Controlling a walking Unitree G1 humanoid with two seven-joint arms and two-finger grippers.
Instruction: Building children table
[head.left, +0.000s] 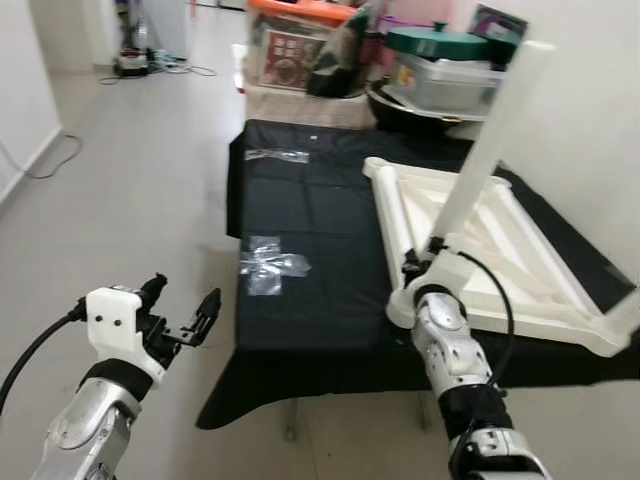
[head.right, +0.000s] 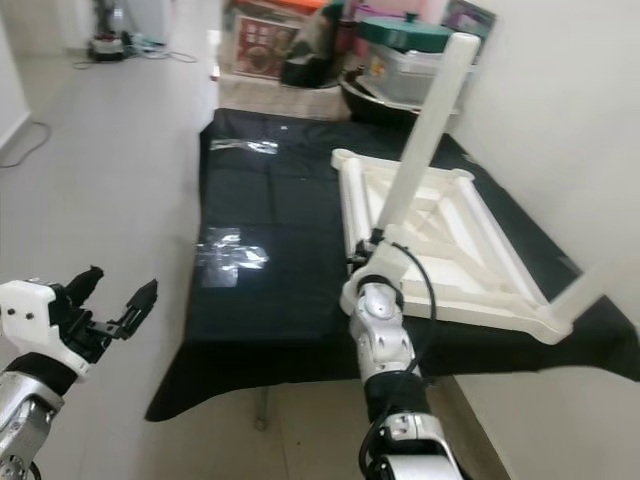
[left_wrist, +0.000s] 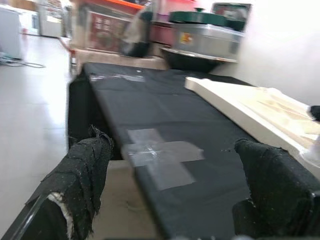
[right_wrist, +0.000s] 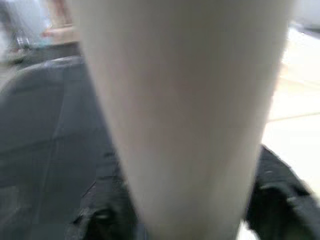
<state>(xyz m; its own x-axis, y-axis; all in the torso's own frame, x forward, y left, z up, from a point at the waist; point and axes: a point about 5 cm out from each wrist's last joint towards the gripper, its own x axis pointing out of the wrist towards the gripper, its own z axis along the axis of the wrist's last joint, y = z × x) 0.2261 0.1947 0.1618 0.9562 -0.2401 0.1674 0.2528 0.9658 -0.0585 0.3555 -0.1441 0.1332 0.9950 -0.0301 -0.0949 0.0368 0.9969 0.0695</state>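
Note:
A white children's table top lies upside down on a table draped in black cloth. One white leg stands tilted at the top's near left corner. My right gripper is shut on this leg's lower end; in the right wrist view the leg sits between black fingers. A second leg sticks out at the near right corner. My left gripper is open and holds nothing, hovering over the floor off the cloth's front left corner. Its fingers frame the cloth.
Clear tape patches are stuck on the cloth. Beyond the table's far end stand a box with an orange lid and a clear tub with a green lid. A white wall runs along the right. Cables lie on the floor at left.

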